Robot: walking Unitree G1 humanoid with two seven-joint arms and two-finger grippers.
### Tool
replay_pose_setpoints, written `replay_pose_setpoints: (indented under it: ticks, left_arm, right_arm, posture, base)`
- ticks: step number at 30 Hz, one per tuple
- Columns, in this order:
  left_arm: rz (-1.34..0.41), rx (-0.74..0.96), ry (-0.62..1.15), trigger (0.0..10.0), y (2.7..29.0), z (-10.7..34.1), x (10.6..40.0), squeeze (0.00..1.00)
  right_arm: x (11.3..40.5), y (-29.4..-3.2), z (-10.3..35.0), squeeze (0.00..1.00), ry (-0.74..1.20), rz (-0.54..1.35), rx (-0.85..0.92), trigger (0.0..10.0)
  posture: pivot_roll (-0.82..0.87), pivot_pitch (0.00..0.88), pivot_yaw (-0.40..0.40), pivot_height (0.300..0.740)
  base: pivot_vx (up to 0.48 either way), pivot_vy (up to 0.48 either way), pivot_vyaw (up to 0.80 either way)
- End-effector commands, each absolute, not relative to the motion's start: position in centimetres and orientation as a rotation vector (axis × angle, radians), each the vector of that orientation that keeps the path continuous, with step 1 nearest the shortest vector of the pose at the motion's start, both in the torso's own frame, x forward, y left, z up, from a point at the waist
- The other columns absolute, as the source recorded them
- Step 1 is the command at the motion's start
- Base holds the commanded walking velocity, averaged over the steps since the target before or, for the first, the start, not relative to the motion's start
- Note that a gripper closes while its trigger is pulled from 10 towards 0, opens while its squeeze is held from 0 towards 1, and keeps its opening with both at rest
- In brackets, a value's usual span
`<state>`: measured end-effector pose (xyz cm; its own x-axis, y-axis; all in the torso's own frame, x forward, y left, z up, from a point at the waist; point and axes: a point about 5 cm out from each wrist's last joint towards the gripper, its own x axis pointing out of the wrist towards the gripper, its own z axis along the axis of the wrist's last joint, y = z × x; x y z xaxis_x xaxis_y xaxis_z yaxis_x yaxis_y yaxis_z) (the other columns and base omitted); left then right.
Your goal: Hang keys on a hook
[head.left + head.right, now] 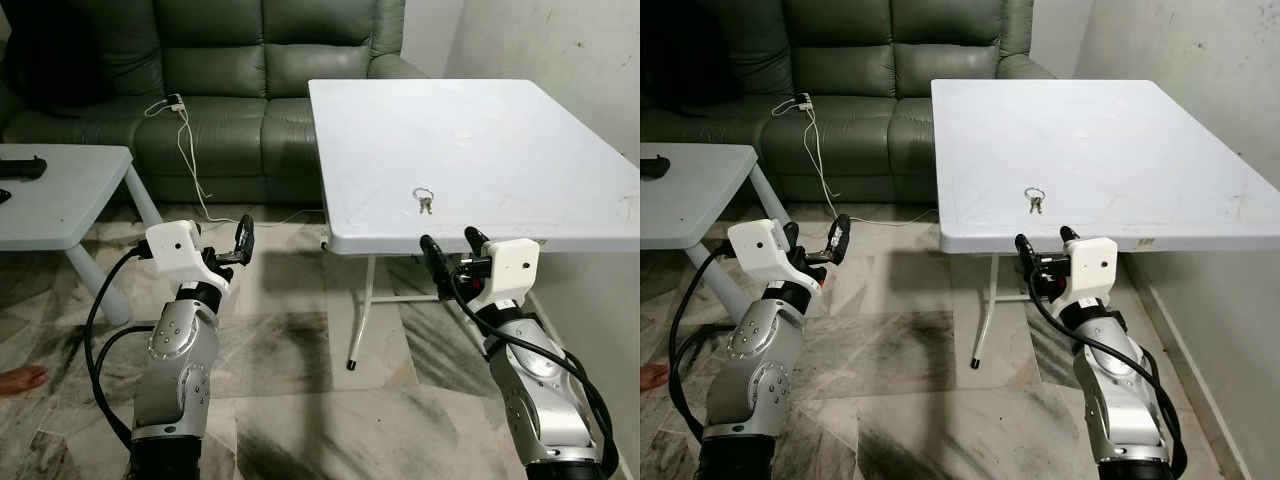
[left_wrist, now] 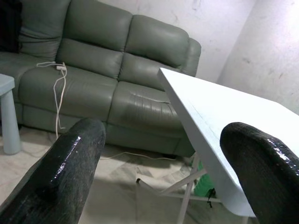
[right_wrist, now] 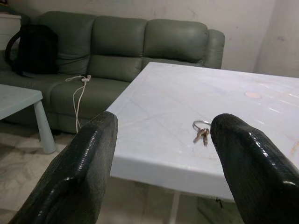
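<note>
A small bunch of keys on a silver ring (image 1: pixel 423 199) lies on the white folding table (image 1: pixel 500 140), near its front edge. My right gripper (image 1: pixel 450 247) is open just below and in front of that edge, short of the keys (image 3: pixel 201 130), with nothing between its fingers. My left gripper (image 1: pixel 240 240) is open too, raised over the floor to the left of the table, holding nothing. No hook can be made out.
A green leather sofa (image 1: pixel 230 90) stands behind, with a white cable (image 1: pixel 185 135) trailing to the floor and a black bag (image 3: pixel 32 49) on it. A low pale table (image 1: pixel 60 190) stands left. A person's bare foot (image 1: pixel 20 378) rests on the marble floor.
</note>
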<state>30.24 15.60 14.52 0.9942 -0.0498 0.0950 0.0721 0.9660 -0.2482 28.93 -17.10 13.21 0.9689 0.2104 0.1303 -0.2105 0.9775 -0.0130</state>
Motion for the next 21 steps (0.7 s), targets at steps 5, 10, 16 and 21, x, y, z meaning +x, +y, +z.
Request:
replay_pose_setpoints:
  ticks: [5,10,16,21]
  left_arm:
    - [-0.055,-0.257,-0.105,10.0,15.58,14.86,30.21,0.00]
    - [-0.059,-0.259,-0.104,10.0,15.47,14.85,30.20,0.00]
    - [-0.060,-0.257,-0.103,10.0,15.43,14.81,30.18,0.00]
    - [-0.063,-0.257,-0.103,10.0,15.37,14.80,30.17,0.00]
  right_arm:
    - [29.19,-17.22,13.63,0.00,-0.142,0.218,0.002,10.0]
    - [29.16,-17.17,13.61,0.00,-0.142,0.224,0.001,10.0]
    - [29.12,-17.15,13.56,0.00,-0.140,0.226,0.000,10.0]
    - [29.09,-17.14,13.56,0.00,-0.140,0.227,-0.001,10.0]
  posture:
    - [0.00,0.000,-0.066,0.740]
    - [0.00,0.000,-0.067,0.740]
    - [0.00,0.000,-0.067,0.740]
    - [0.00,0.000,-0.067,0.740]
  base:
    - [0.307,0.000,0.00]
    - [0.304,0.000,0.00]
    - [0.304,0.000,0.00]
    - [0.304,0.000,0.00]
